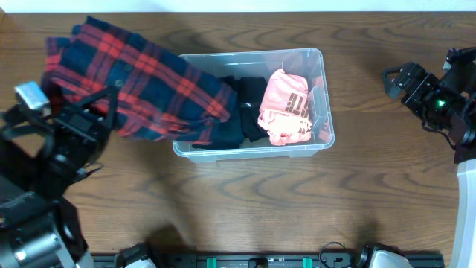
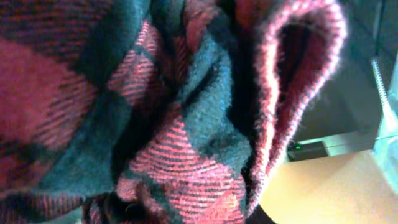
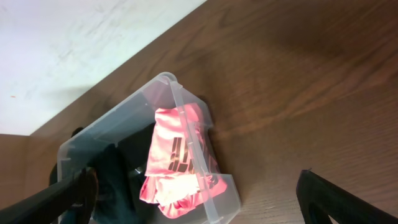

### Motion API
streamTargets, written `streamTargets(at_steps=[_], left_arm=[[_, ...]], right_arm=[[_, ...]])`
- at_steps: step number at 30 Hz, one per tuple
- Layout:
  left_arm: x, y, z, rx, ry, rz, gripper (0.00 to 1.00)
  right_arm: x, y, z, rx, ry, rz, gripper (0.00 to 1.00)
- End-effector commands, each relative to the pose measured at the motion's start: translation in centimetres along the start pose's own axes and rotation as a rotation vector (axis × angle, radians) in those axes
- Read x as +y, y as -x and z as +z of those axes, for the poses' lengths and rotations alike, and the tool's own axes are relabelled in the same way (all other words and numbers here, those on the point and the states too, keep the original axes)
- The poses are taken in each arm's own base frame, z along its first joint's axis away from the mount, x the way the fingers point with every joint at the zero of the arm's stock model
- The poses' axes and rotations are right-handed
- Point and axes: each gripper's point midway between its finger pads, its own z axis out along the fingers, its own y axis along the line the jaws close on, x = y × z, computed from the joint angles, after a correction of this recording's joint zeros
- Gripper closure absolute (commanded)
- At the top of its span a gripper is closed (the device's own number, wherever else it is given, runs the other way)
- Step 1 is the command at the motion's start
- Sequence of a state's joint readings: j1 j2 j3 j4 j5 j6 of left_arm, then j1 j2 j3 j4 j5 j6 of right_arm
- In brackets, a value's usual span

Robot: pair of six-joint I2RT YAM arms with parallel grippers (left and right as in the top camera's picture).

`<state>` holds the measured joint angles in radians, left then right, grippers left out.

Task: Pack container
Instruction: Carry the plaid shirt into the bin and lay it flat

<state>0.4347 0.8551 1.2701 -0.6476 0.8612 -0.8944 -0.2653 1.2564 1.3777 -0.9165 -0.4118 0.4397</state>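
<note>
Left claw (image 1: 104,100): clenched on plaid shirt (image 1: 141,74), held up with one end above container (image 1: 297,150) for packing.
Right claw (image 3: 198,180): released, standing clear.

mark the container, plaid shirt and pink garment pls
container (image 1: 253,151): overhead view, on its near side wall.
plaid shirt (image 1: 141,78): overhead view, middle of the spread fabric, left of the container.
pink garment (image 1: 286,100): overhead view, middle of its top, inside the container.

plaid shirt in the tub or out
Out: the shirt is held up in the air, one end above the tub.
</note>
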Motion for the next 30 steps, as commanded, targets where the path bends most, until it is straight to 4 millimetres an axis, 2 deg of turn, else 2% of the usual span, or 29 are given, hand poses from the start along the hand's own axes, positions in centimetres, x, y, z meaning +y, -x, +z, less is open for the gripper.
streamTargets(at_steps=[1, 4, 7, 13, 17, 20, 25, 30], left_arm=[[-1.3, 0.4, 1.1, -0.107, 0.013, -0.155, 0.94], [-3.0, -1.2, 3.7, -0.064, -0.020, -0.134, 0.94], [-3.7, -3.8, 7.3, -0.014, -0.004, -0.134, 0.94], [-2.1, -8.7, 15.1, -0.026, 0.121, -0.134, 0.94], [-1.3, -11.2, 19.3, -0.040, 0.143, -0.111, 0.94], [0.1, -13.4, 22.1, -0.022, 0.174, -0.132, 0.94], [3.6, -17.0, 24.6, 0.037, 0.280, -0.130, 0.94], [6.9, -19.5, 23.9, 0.051, 0.423, -0.055, 0.94]], right_arm=[[-0.3, 0.0, 0.1, 0.004, -0.003, 0.008, 0.01], [-0.2, 0.0, 0.1, 0.004, -0.003, 0.008, 0.01], [-0.2, 0.0, 0.1, 0.004, -0.003, 0.008, 0.01], [-0.3, 0.0, 0.1, 0.004, -0.003, 0.008, 0.01], [-0.2, 0.0, 0.1, 0.004, -0.003, 0.008, 0.01], [-0.3, 0.0, 0.1, 0.004, -0.003, 0.008, 0.01], [-0.2, 0.0, 0.1, 0.004, -0.003, 0.008, 0.01], [-0.3, 0.0, 0.1, 0.004, -0.003, 0.008, 0.01]])
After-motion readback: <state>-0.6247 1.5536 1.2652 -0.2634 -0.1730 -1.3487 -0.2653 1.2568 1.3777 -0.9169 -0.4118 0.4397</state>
